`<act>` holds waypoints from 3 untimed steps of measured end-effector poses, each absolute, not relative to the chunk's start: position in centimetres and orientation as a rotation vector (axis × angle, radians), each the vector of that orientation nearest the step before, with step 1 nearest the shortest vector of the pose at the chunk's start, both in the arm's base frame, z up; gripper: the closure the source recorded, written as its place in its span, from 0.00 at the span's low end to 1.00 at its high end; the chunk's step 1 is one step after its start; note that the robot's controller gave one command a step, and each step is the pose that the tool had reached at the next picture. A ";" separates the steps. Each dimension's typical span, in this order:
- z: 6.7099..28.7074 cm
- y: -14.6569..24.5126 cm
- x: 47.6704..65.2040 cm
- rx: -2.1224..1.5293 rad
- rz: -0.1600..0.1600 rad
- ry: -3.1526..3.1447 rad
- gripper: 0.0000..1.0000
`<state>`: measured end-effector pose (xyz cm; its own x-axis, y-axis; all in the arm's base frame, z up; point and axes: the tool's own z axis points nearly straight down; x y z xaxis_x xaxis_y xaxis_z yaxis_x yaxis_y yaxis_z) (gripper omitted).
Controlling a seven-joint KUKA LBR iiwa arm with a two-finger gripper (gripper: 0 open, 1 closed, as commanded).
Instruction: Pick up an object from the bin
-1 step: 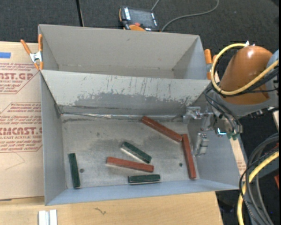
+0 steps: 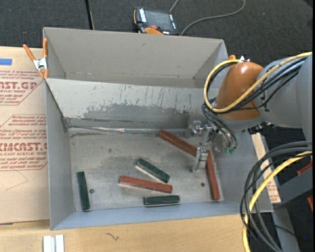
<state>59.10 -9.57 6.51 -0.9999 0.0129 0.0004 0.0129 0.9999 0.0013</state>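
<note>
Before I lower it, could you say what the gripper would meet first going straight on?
Probably the rightmost reddish-brown bar, just under the gripper; depth is unclear, so maybe the bin floor.

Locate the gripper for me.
The gripper is at the right side of the bin, between the slanted red bar and the red bar along the right wall.

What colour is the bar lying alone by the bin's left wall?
The bar is dark green, camera view.
</note>
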 end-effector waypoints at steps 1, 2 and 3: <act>7.0 -9.6 59.1 -0.021 0.001 -3.145 1.00; 19.8 -8.0 56.0 -0.119 0.000 -3.148 1.00; 25.8 -9.7 54.1 0.439 0.003 -3.116 1.00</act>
